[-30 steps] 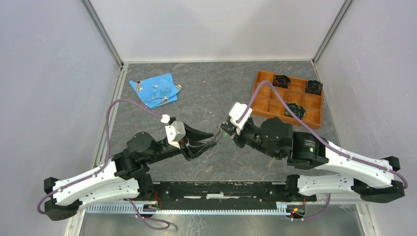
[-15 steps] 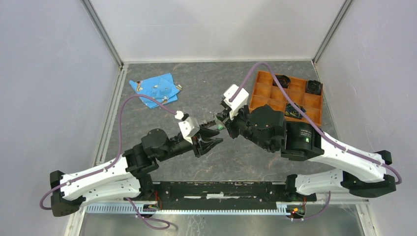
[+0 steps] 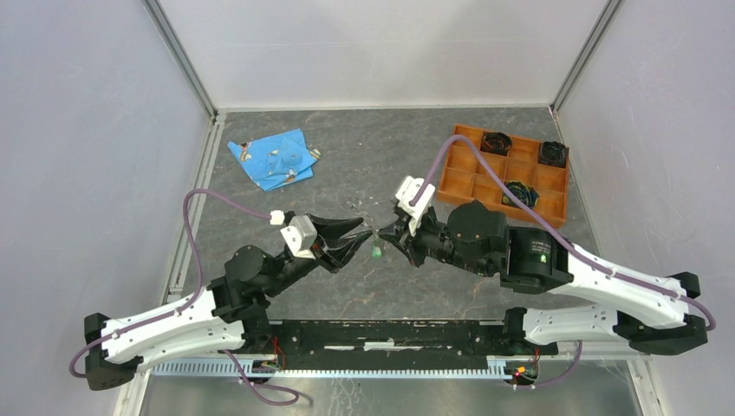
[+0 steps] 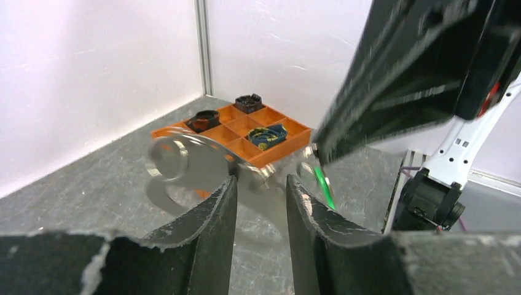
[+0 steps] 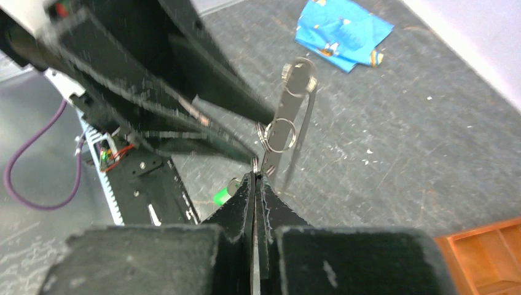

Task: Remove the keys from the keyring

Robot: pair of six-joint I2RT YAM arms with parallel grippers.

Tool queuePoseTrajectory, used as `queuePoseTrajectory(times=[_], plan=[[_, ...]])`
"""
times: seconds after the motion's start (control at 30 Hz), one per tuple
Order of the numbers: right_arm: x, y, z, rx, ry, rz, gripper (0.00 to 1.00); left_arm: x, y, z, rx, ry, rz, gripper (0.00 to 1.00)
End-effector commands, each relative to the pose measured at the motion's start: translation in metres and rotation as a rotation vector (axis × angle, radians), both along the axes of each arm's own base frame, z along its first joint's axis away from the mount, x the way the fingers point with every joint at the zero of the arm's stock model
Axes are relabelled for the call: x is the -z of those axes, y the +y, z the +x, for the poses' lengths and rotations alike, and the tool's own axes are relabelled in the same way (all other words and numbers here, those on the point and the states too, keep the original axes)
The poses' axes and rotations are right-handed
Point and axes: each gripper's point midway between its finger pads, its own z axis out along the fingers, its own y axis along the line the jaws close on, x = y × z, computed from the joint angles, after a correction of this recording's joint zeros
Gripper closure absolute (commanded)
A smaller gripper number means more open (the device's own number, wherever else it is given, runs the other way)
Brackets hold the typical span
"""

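Note:
The keyring (image 4: 184,163), a flat grey metal loop, hangs in the air between my two grippers, level with the fingertips (image 5: 289,117). My left gripper (image 4: 261,179) is part open around its near end, the flat metal lying between the two pads. My right gripper (image 5: 255,175) is shut on a thin silvery key blade by a small split ring (image 5: 279,135). A key with a green head (image 5: 222,196) dangles below the meeting point (image 3: 376,253). In the top view the left gripper (image 3: 364,236) and right gripper (image 3: 387,236) meet tip to tip at mid-table.
An orange compartment tray (image 3: 468,186) with dark coiled items stands at the back right. A blue cloth (image 3: 273,160) with a printed pattern on it lies at the back left. The arms' black base rail (image 3: 390,334) runs along the near edge.
The right gripper swung toward the back, then came back toward the near side, while the left gripper's fingertips moved toward the back, the two staying tip to tip. The green-headed key now hangs lower, below the fingertips.

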Motion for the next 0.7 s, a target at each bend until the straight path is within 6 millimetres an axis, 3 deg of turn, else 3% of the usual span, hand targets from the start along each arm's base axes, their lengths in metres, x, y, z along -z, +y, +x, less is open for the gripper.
queuePoseTrajectory(times=[0.0, 0.67], plan=[[-0.009, 0.006, -0.018, -0.115, -0.005, 0.116, 1.0, -0.019, 0.005, -0.001, -0.015, -0.085, -0.039, 0.59], [-0.009, -0.001, -0.041, -0.353, 0.056, 0.311, 1.0, -0.009, -0.014, -0.04, 0.217, -0.114, -0.003, 0.59]])
